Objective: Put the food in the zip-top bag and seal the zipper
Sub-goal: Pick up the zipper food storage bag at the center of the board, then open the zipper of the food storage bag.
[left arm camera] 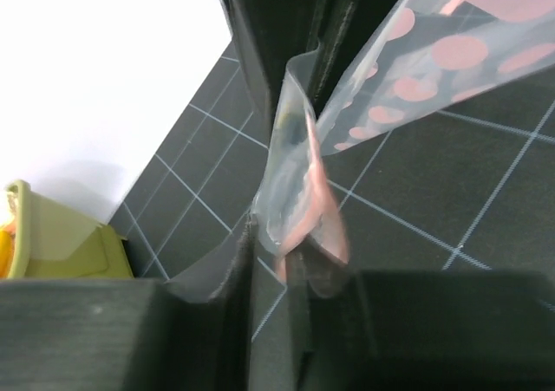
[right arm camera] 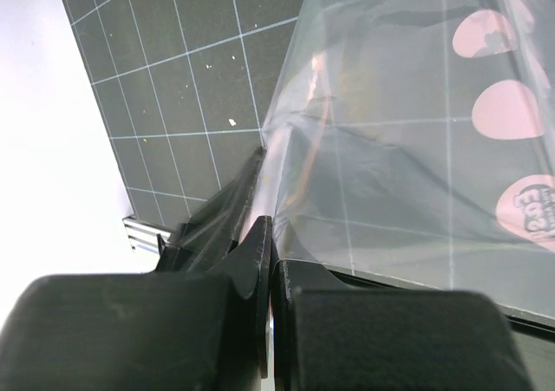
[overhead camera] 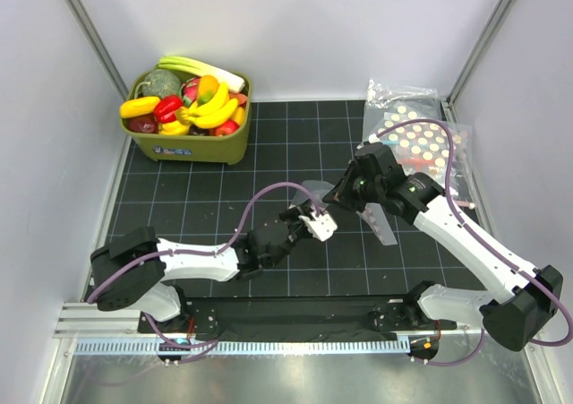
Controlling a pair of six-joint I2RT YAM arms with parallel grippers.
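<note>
1. Top view: finds the left gripper (overhead camera: 315,223) and the right gripper (overhead camera: 345,193) close together over the middle of the mat (overhead camera: 179,207), with the zip-top bag (overhead camera: 315,192) stretched between them. Finds the food (overhead camera: 201,104) all in the green basket (overhead camera: 192,149) at the far left, well apart from the bag. Leaves no free gripper for picking fruit; letting go of one side would probably let the mouth fall closed.
2. Left wrist view: shows the left gripper (left arm camera: 273,252) clenched on a fold of the bag (left arm camera: 295,174), near the pinkish zipper (left arm camera: 316,209). Risks the thin film slipping out, or tearing if pulled too hard.
3. Right wrist view: shows the right gripper (right arm camera: 264,226) clamped on the edge of the bag (right arm camera: 373,192). Cannot tell whether the pink dots are printed on this film or lie behind it.
</note>
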